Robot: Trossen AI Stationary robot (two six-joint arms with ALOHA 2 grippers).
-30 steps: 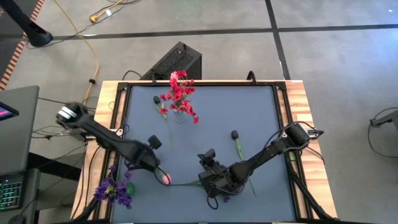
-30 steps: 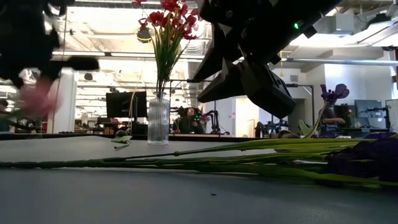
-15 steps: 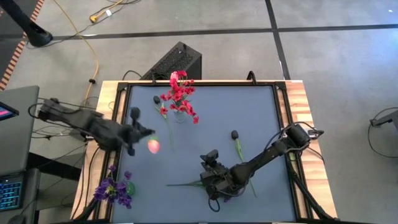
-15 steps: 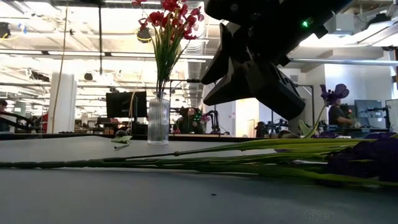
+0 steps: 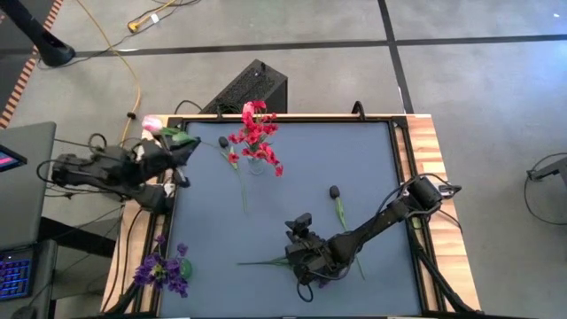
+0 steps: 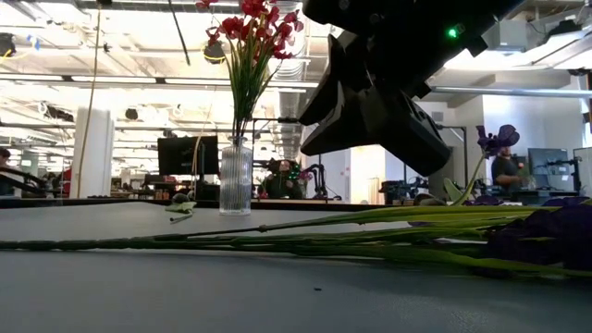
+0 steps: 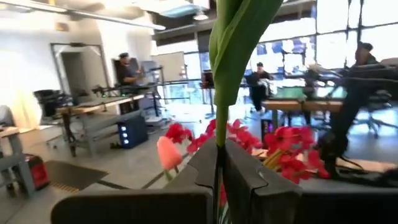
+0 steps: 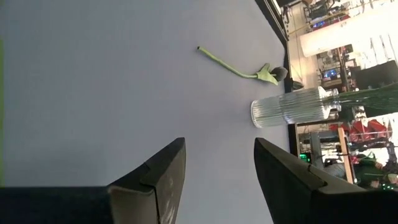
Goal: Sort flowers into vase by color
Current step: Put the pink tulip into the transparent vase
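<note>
High view shows you the left gripper (image 5: pixel 182 147), jaws clenched on the pink tulip (image 5: pixel 152 126), has swung it off the worktop (image 5: pixel 372 159) to left of the vase (image 5: pixel 257 165), while the right gripper (image 5: pixel 306 263) hovers released.

The left arm is reaching out past the table's left edge, its pincer (image 5: pixel 173 146) clamping tight at the far-left corner. The right arm is stretching low across the table's near side, its pincer (image 5: pixel 299 266) hanging with fingers (image 8: pixel 283 180) parted.
</note>
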